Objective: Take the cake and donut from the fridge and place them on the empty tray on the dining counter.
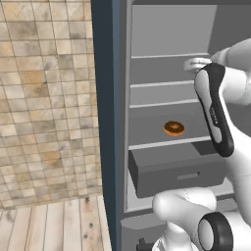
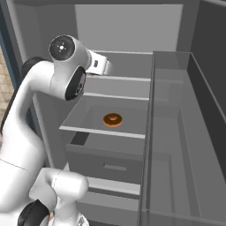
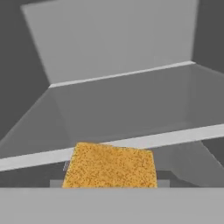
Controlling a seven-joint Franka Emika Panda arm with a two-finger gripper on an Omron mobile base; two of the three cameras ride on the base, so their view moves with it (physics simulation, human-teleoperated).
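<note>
The fridge (image 1: 171, 34) stands open in front of me. The orange-brown donut (image 1: 174, 128) (image 2: 112, 119) lies on a lower light grey shelf, just above the drawer. My arm reaches in to the front of a shelf higher up, with the white hand (image 2: 100, 65) at its edge. In the hand view the yellow-tan cake (image 3: 109, 164) sits very close, low in the middle and overlapping the shelf's front lip. My gripper (image 3: 109, 183) is shut on the cake, and only slivers of its fingers show beside the block. The tray and the dining counter are out of view.
A grey drawer (image 1: 176, 169) sits under the donut's shelf. The open fridge door (image 2: 185, 132), with its bins, stands to the right. A dark blue cabinet side (image 1: 105, 98), a tiled wall (image 1: 49, 98) and wooden floor (image 1: 49, 225) lie to the left.
</note>
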